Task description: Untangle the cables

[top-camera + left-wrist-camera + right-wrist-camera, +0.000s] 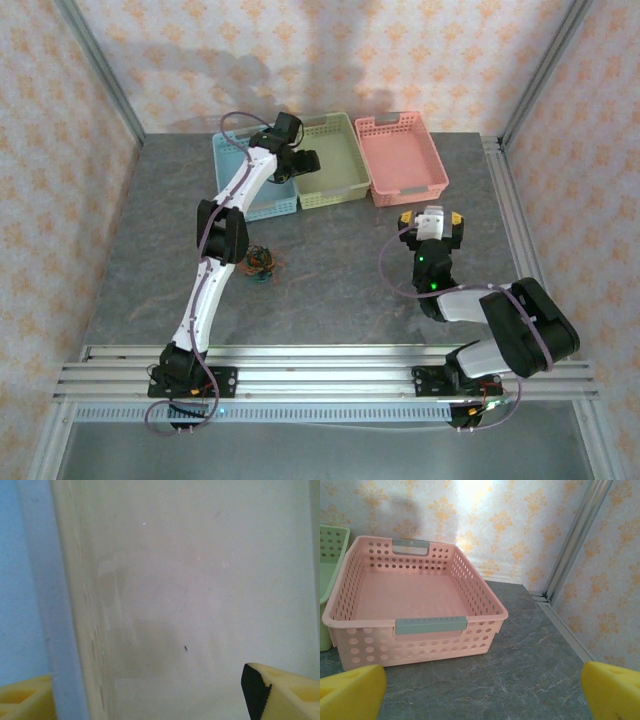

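The cables (262,262) lie bunched in a small knot of black, red-orange and green strands on the grey table, just right of my left arm's elbow. My left gripper (303,160) hangs far from the knot, over the near left part of the green basket (335,125). In the left wrist view it (150,700) is open over the basket's pale bare floor, with the adjoining blue and green basket walls between its yellow fingers (280,687). My right gripper (430,215) stands open in front of the pink basket (405,150), and in its own view (482,690) only table lies between its fingers.
Three baskets stand in a row at the back: blue (232,150), green and pink (410,590). The blue one's wall (20,580) shows left of the green rim. A metal frame rail (570,555) runs along the table's right edge.
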Robot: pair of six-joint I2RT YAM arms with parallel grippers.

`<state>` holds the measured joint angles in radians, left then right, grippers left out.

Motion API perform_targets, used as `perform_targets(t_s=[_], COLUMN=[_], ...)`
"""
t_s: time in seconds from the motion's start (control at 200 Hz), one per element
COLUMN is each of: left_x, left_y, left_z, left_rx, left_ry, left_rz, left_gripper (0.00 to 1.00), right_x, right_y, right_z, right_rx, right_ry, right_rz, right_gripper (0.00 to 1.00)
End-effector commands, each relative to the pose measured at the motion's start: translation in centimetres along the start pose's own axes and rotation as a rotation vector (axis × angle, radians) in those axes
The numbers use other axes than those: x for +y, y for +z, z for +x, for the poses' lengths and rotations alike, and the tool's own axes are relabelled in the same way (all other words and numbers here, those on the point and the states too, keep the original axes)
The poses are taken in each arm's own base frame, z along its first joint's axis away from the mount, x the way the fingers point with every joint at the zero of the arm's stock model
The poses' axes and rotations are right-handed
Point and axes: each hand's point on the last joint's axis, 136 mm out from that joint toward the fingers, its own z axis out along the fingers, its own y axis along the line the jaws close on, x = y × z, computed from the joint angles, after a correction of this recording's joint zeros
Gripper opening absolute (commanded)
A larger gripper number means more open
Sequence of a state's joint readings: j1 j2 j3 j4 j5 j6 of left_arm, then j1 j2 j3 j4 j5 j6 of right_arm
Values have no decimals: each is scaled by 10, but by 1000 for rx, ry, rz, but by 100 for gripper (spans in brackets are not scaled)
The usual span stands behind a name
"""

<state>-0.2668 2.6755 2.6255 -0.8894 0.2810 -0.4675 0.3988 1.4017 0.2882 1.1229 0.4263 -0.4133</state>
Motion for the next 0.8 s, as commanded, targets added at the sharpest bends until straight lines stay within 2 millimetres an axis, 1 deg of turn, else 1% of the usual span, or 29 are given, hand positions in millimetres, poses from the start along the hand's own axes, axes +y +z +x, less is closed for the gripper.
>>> perform_targets(t_s=[0.0,0.065,0.125,0.175,0.31,0.41,0.44,0.445,0.47,0.505,0.51,0.525,0.56,0.565,0.57,0.596,0.606,0.621,0.691,0.721,0.726,0.731,0.766,0.796], left_x=[-12,-9,-9,-13,-22,-23,-21,-20,-20,-16,-14,-13,-9,-8,-9,-4,-5,-2,17,25,27,27,41,55], left_y=[-12,-28,-49,-70,-136,-181,-191,-191,-204,-213,-211,-219,-229,-227,-233,-234,-244,-249,-262,-264,-262,-266,-263,-266], left_z=[-13,-22,-34,-46,-74,-82,-80,-79,-79,-73,-71,-69,-60,-58,-58,-49,-46,-40,-9,6,10,11,31,46], left_rx=[-51,-91,-142,-196,-332,-404,-413,-412,-433,-441,-434,-448,-463,-461,-470,-476,-493,-502,-525,-525,-519,-525,-511,-511], left_ry=[57,82,96,105,122,120,117,116,110,102,102,95,77,75,73,65,59,50,-3,-14,-15,-17,-30,-51], left_rz=[15,-24,-54,-60,-73,-90,-97,-99,-97,-100,-104,-101,-89,-88,-81,-68,-53,-45,-31,-21,-23,-17,-33,-55], left_gripper=[88,90,95,100,100,100,100,100,100,100,100,100,100,100,100,100,100,100,100,100,100,100,100,100], right_x=[5,4,4,4,3,2,1,1,1,1,1,0,0,0,0,-1,-1,-2,-9,-13,-13,-14,-17,-18], right_y=[1,2,2,2,2,2,2,2,2,2,2,2,2,2,2,3,3,3,1,0,0,0,-2,-3], right_z=[-6,-6,-6,-6,-6,-6,-6,-6,-5,-6,-5,-5,-6,-5,-5,-6,-6,-6,-7,-8,-9,-9,-10,-11], right_rx=[-14,-15,-15,-15,-16,-17,-17,-18,-16,-17,-16,-16,-17,-17,-16,-17,-17,-18,-28,-34,-37,-39,-46,-53], right_ry=[0,0,2,3,6,5,5,5,4,4,4,5,7,7,7,8,8,11,33,49,54,57,72,84], right_rz=[-11,-10,-9,-7,-3,8,11,11,13,15,16,17,21,21,22,27,29,32,69,87,89,92,104,103], right_gripper=[99,99,99,99,99,99,99,99,99,99,99,99,99,99,99,99,99,99,99,99,99,99,99,99])
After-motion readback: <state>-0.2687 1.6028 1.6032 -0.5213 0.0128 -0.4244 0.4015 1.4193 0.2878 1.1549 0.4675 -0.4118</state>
